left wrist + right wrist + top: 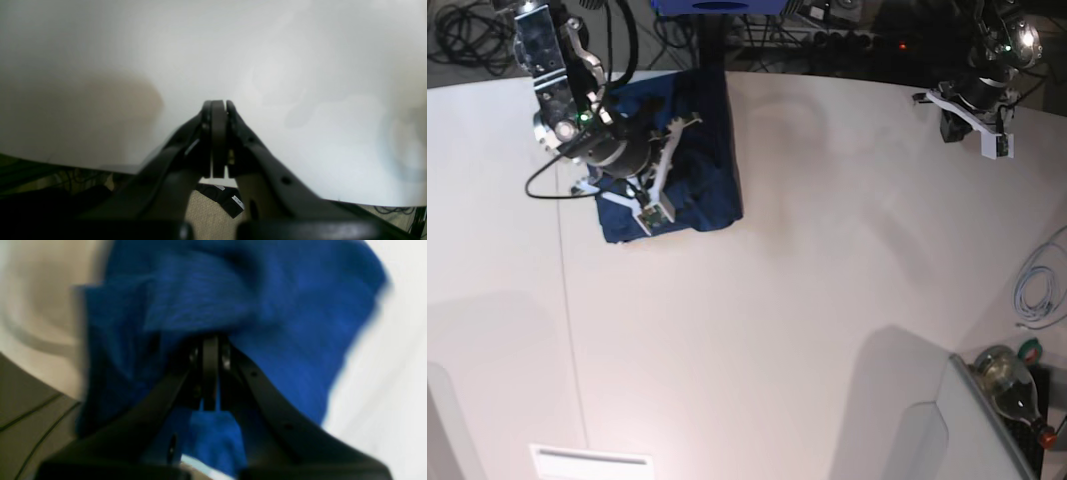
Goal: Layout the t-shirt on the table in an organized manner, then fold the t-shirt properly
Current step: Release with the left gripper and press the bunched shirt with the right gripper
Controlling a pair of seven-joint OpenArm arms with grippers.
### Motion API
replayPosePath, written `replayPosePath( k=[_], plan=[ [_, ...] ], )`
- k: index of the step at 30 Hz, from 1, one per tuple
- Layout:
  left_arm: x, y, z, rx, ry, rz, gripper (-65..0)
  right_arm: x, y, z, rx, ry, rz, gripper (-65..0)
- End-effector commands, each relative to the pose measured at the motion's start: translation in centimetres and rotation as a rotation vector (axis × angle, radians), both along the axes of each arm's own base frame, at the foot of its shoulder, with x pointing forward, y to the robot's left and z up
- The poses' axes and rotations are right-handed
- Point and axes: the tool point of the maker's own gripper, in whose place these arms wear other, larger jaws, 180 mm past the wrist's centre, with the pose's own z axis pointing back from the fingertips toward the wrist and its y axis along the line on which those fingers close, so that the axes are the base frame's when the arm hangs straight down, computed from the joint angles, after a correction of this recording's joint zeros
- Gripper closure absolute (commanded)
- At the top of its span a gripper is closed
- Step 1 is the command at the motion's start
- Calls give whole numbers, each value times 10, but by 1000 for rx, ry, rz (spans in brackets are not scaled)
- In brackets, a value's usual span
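The counter (807,300) is a broad white top with a curved far edge and a thin dark seam running down it, well to the side of the right claw (639,192). Beyond the far edge lie tangled cables (467,35), and a coiled pale cord (1039,285) sits on the surface below the left claw (957,125). The left claw hangs over bare white counter, its jaws pressed together on nothing, well apart from the cloth. The t-shirt (702,170), dark blue, lies bunched in a rough block directly under and around the right claw, by the far edge. That claw's jaws are closed with blue fabric gathered at their tips, so it grips the t-shirt. The right wrist view is smeared, and the folds blur together; sleeves and collar cannot be told apart. A bottle (1012,385) lies near the corner.
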Motion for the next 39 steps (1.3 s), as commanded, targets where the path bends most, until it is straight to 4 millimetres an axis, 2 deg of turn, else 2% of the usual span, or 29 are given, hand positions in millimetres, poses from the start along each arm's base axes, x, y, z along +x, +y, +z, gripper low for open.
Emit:
replayPosePath(
  k=[1, 4, 9, 11, 13, 16, 18, 21, 24, 27, 29, 32, 39],
  plan=[
    [5, 2, 8, 8, -33, -7, 0, 18, 11, 17, 36, -67, -1, -14],
    [4, 2, 7, 7, -31, -6, 0, 32, 31, 20, 71, -73, 4, -14],
    [4, 2, 7, 5, -32, -6, 0, 54, 49, -1, 79, -10, 3, -11],
    [4, 2, 7, 5, -32, -6, 0, 61, 54, 4, 90, -22, 6, -11],
    [5, 2, 8, 5, -34, -6, 0, 68, 54, 27, 104, -87, 7, -9],
    [5, 2, 8, 7, -34, -6, 0, 52, 34, 50, 66, -129, 12, -9],
    [5, 2, 8, 7, -34, -6, 0, 32, 20, 53, 19, -99, 20, -9],
    [7, 3, 9, 8, -38, -7, 0, -10, 3, 35, -25, -18, 33, -9],
    [14, 2, 11, 8, -54, -8, 0, -36, 0, 15, -19, 29, 37, -9],
    [19, -11, 9, -7, -53, -47, 0, -47, 4, -3, -1, 66, 35, -8],
    [22, -21, 7, -20, -51, -75, 0, -56, 18, -7, 14, 79, 75, -8],
    [22, -31, 4, -35, -44, -95, 0, -64, 35, -8, 30, 84, 126, -9],
    [19, -30, 3, -34, -38, -93, 0, -71, 68, -2, 78, 86, 182, -9]
  ],
)
